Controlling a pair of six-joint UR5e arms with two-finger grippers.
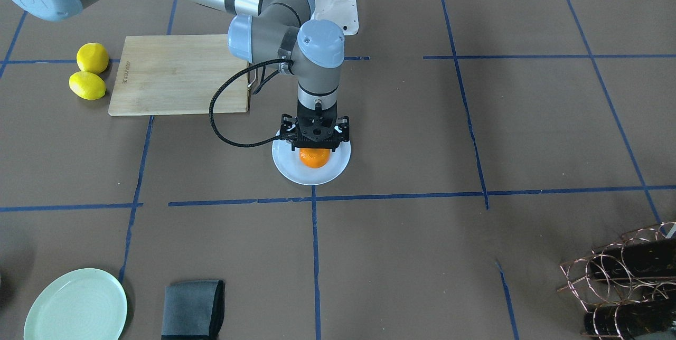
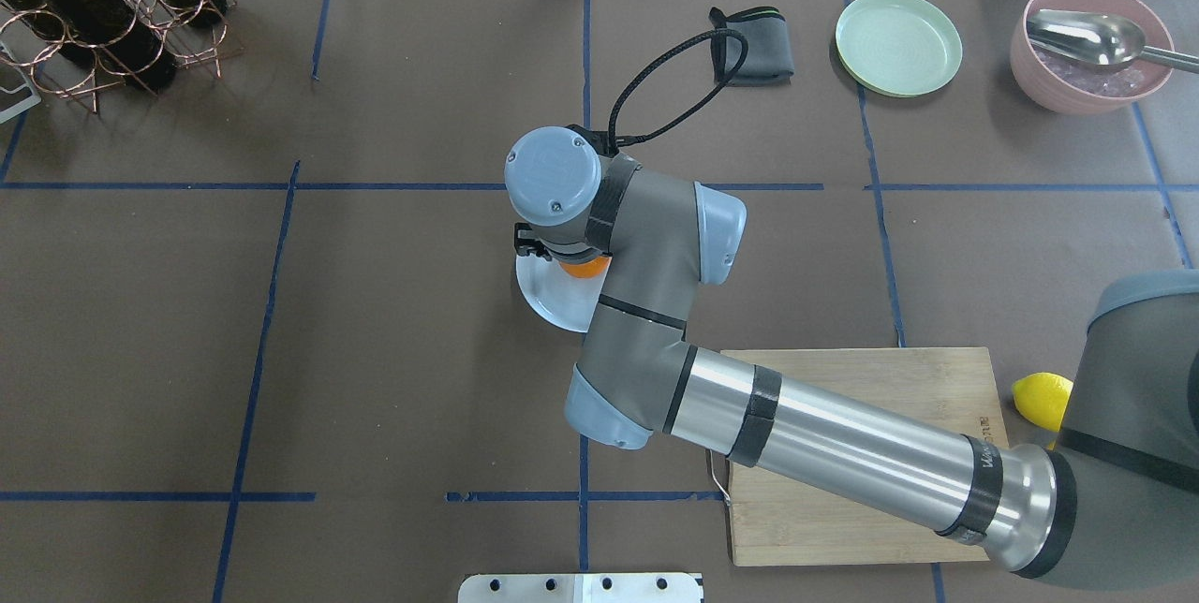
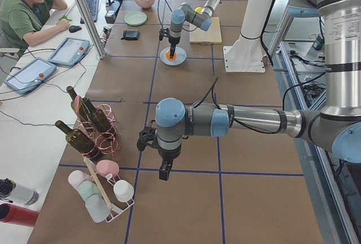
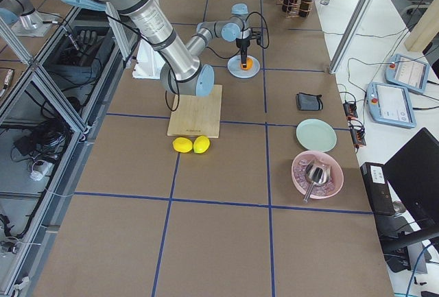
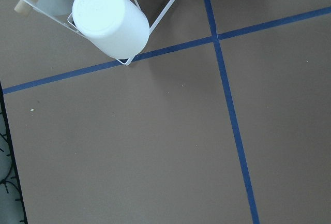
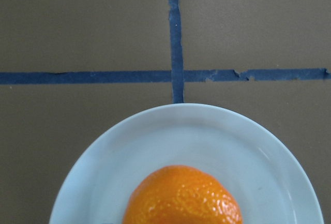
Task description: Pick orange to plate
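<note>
The orange (image 1: 315,159) lies on the pale blue-white plate (image 1: 311,177) near the table's middle. My right gripper (image 1: 315,145) hangs straight down just above it. Its jaws look spread wider than the fruit, so it reads as open. In the right wrist view the orange (image 6: 183,198) rests on the plate (image 6: 103,172) at the bottom centre, and no fingers show. From overhead the wrist covers most of the orange (image 2: 583,269). My left gripper (image 3: 164,173) hovers over bare table far away; whether it is open or shut I cannot tell.
Two yellow lemons (image 1: 90,71) lie beside a wooden cutting board (image 1: 179,73). A pale green plate (image 1: 76,305) and a grey cloth (image 1: 193,308) sit at the operators' edge. A bottle rack (image 1: 628,276), a pink bowl with a spoon (image 2: 1087,46) and a mug rack (image 5: 111,19) stand farther off.
</note>
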